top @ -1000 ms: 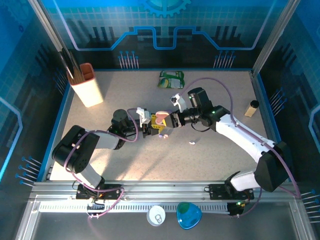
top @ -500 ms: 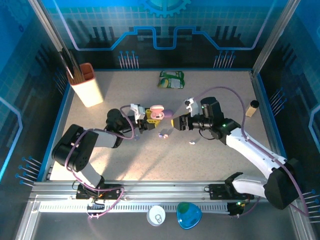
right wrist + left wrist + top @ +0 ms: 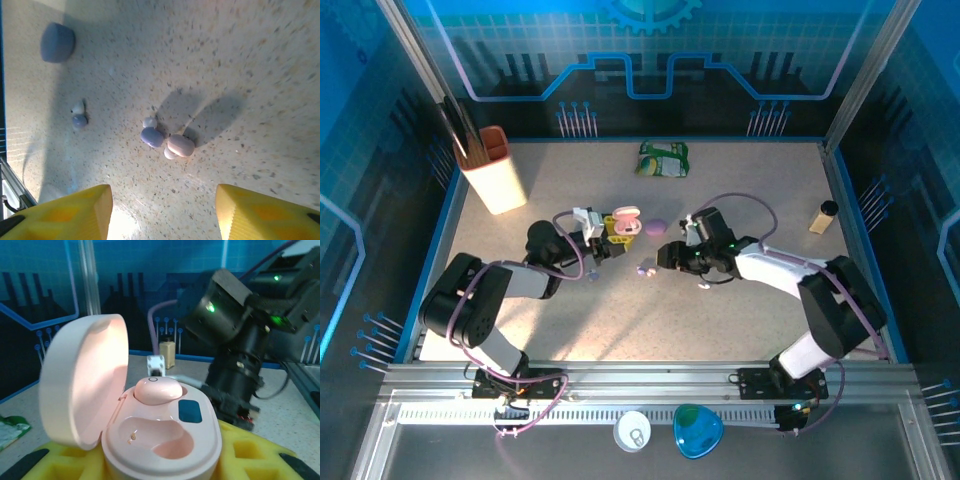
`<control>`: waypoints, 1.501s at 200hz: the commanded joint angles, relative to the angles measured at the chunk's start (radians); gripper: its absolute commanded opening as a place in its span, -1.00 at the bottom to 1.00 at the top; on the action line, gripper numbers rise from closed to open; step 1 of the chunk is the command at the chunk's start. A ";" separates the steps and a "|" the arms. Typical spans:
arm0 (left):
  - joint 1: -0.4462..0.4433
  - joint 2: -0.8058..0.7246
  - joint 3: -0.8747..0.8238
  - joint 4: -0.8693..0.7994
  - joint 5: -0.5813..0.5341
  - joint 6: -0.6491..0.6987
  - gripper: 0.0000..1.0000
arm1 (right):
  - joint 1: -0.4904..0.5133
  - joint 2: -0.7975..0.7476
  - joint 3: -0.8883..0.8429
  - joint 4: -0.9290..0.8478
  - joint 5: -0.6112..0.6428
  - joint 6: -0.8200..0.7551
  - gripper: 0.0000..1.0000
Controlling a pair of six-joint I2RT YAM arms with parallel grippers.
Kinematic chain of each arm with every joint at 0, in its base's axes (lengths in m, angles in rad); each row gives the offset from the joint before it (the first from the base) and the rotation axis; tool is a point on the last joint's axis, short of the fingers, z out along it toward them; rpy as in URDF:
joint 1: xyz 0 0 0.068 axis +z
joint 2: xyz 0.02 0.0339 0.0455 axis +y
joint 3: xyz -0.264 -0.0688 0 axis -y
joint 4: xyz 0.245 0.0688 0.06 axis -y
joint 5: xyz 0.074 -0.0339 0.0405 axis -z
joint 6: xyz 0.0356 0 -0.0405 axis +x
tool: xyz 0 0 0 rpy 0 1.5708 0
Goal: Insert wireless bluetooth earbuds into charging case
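My left gripper [image 3: 620,228] [image 3: 160,462] is shut on a pink charging case [image 3: 626,221] [image 3: 165,440], yellow pads on both sides. Its lid [image 3: 82,385] stands open. One pink earbud [image 3: 157,389] sits in the far slot, and the near slot [image 3: 162,437] is bare. On the table lie a lilac earbud [image 3: 151,136] and a pinkish earbud [image 3: 180,145], touching; from above they show as a small cluster [image 3: 643,270]. My right gripper [image 3: 663,258] [image 3: 161,197] hovers low just beside them, open, with nothing between its yellow fingers.
A lilac closed case [image 3: 655,226] [image 3: 57,42] lies near the pink one. Another small lilac-and-white bud [image 3: 78,115] and a white bud [image 3: 704,286] lie loose. A beige holder [image 3: 492,170], a green packet [image 3: 663,158] and a small bottle [image 3: 824,216] stand further off.
My right gripper pulled away from the pink case, opened wider and came down low over the loose buds. The left gripper carried the case a little left and farther back.
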 commanded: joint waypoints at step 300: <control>0.104 -0.054 -0.041 -0.040 -0.189 -0.026 -0.65 | 0.125 0.339 0.407 -0.350 0.225 -0.188 -0.22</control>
